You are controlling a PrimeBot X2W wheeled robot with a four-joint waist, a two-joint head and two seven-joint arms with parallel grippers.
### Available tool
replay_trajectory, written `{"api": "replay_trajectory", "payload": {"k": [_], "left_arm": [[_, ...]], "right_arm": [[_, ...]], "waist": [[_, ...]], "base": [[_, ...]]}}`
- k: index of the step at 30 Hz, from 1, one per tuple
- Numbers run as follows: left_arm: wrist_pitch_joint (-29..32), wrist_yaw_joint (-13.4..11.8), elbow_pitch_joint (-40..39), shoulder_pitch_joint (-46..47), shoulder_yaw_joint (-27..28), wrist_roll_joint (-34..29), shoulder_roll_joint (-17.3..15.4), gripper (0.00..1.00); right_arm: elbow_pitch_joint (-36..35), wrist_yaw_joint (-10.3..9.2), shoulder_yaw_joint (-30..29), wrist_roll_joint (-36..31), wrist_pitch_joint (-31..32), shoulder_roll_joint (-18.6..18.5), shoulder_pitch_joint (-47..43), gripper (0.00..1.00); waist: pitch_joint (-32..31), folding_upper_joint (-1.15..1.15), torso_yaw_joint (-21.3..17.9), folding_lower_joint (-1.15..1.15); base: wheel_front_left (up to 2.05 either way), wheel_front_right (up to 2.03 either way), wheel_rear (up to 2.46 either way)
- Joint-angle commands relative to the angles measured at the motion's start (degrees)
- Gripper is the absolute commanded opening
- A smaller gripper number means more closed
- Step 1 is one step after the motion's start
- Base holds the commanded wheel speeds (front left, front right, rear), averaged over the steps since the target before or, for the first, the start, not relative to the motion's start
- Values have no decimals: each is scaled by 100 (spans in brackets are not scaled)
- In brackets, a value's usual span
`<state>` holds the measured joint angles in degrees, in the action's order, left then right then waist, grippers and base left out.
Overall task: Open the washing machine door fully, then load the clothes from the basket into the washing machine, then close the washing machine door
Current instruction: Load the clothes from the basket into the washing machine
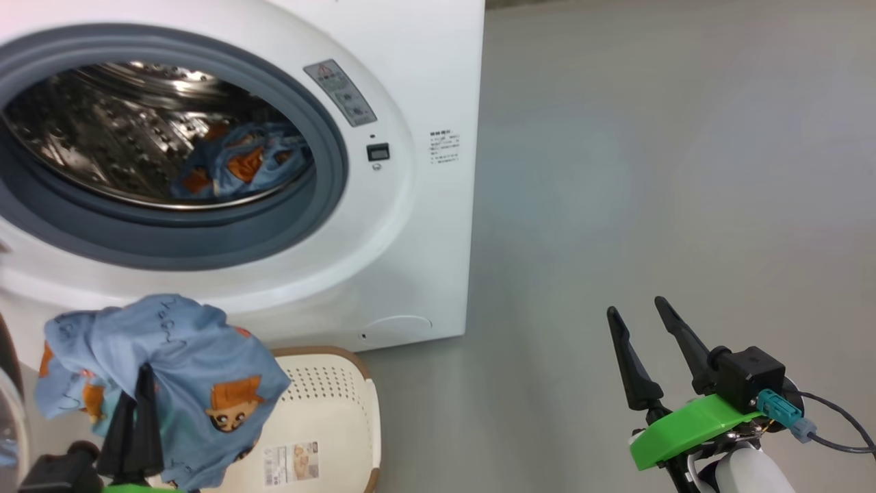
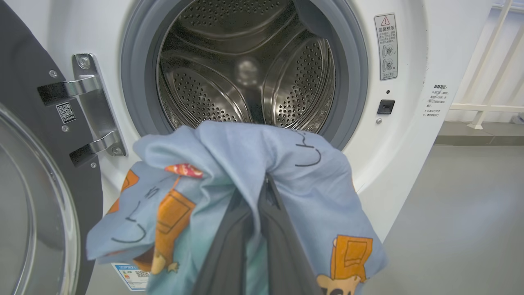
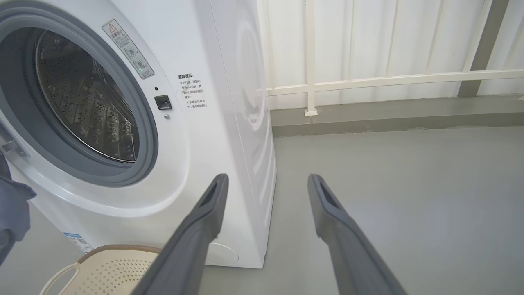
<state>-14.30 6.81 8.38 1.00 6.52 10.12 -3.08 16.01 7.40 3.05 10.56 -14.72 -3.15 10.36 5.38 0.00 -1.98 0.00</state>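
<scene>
The washing machine door [image 2: 28, 135] stands swung wide at 9 o'clock in the left wrist view. Its dark inner face and glass bowl are turned outward, so I judge the opening step done.

Loading looks well under way. One blue bear-print piece [image 1: 239, 161] already lies on the floor of the steel drum [image 1: 102, 123], at about 10 o'clock in the head view. The left hand [image 1: 140, 411], at 7 o'clock, has its fingers pressed together on a blue bear-print garment [image 1: 185, 363]. The cloth drapes over the fingertips and hangs above the basket [image 1: 345, 404], just below the mouth of the washing machine [image 1: 417, 226]. From the left wrist, the drum opening sits straight ahead at 12 o'clock beyond the bundle.

The visible part of the basket shows bare perforated wall and the label on its base. The hanging cloth hides its left side, so I cannot tell whether anything remains inside.

The right hand [image 1: 635, 308], at 4 o'clock, is spread wide and holds nothing, well apart from the machine over the grey floor [image 1: 650, 171].

Still to come, by my reckoning: carry this garment into the drum, check the basket, then swing the door shut.
</scene>
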Motion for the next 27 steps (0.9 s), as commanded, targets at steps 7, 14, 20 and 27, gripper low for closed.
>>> {"api": "replay_trajectory", "payload": {"k": [7, 14, 20, 27], "left_arm": [[-70, -55, -186, -113, 118, -73, -14, 0], [-70, -78, -166, -165, 95, 0, 6, 0], [-70, -94, -162, -119, 72, 21, 13, 0], [-70, -96, -50, 88, 73, 115, 17, 0]], "right_arm": [[-89, 9, 113, 1, -28, 27, -118, 100], [-102, 9, 116, 15, -28, 27, -132, 100], [-124, 9, 126, 37, -28, 27, -106, 100], [-145, 9, 134, 75, -28, 27, -79, 100]], "waist": [[-280, 0, 117, 0], [-258, 0, 137, 0], [-184, 0, 124, 0], [-33, 0, 69, 0]], "base": [[0, 0, 0], [0, 0, 0], [0, 0, 0], [0, 0, 0]]}}
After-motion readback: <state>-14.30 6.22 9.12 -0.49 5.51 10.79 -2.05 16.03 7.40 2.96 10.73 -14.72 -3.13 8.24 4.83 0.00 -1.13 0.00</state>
